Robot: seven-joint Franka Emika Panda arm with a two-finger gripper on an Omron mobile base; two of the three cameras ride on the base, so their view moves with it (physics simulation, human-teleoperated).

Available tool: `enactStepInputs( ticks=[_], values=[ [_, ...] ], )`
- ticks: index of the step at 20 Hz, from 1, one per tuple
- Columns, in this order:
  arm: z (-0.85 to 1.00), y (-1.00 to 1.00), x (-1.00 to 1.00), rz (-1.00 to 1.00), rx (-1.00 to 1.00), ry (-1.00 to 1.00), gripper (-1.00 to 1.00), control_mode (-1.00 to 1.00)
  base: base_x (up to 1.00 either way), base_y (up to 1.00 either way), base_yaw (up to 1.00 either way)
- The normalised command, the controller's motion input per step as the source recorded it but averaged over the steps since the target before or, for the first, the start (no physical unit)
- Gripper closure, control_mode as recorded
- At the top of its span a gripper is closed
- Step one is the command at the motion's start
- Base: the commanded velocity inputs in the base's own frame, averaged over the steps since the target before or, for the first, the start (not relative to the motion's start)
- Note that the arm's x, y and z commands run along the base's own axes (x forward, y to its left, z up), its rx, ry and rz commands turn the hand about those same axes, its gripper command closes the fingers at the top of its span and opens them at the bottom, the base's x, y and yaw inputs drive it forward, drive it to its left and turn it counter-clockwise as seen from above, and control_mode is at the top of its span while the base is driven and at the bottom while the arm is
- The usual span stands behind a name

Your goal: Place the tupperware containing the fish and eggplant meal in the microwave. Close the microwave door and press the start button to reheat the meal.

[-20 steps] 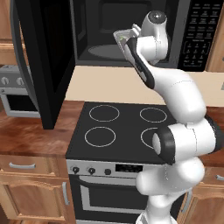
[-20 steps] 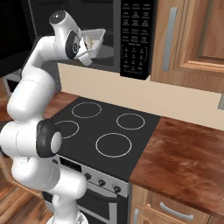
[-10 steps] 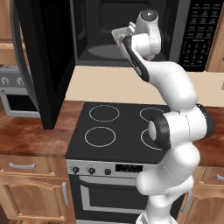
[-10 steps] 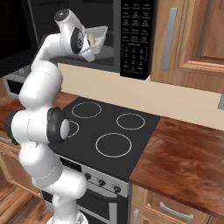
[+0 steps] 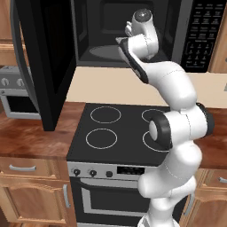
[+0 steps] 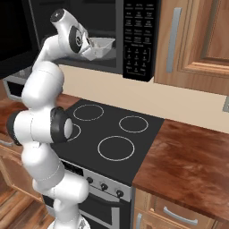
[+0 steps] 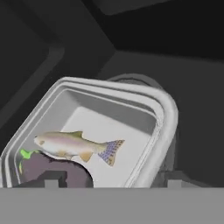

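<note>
The shallow pale-grey translucent tupperware holds a silvery-pink fish with a speckled purple tail and a dark purple eggplant with a green stem. The large microwave is black, its keypad white-labelled.

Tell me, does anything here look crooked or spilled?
Nothing is spilled. The tupperware is inside the microwave, but it's not clear whether it is level and flat on the turntable. The fish and eggplant have gathered at one end of it.
</note>
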Motion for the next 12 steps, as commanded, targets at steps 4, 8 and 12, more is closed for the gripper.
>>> enactStepInputs(
  ticks=[4,8,12],
  values=[
    [-0.09,0.1,-0.64,0.0,-0.14,-0.27,-1.0,-1.0,0.0,0.0,0.0],
    [-0.16,0.05,-0.69,0.0,-0.12,-0.28,-1.0,-1.0,0.0,0.0,0.0],
    [0.2,0.0,-0.88,0.0,-0.04,-0.12,-1.0,-1.0,0.0,0.0,0.0]
  ],
)
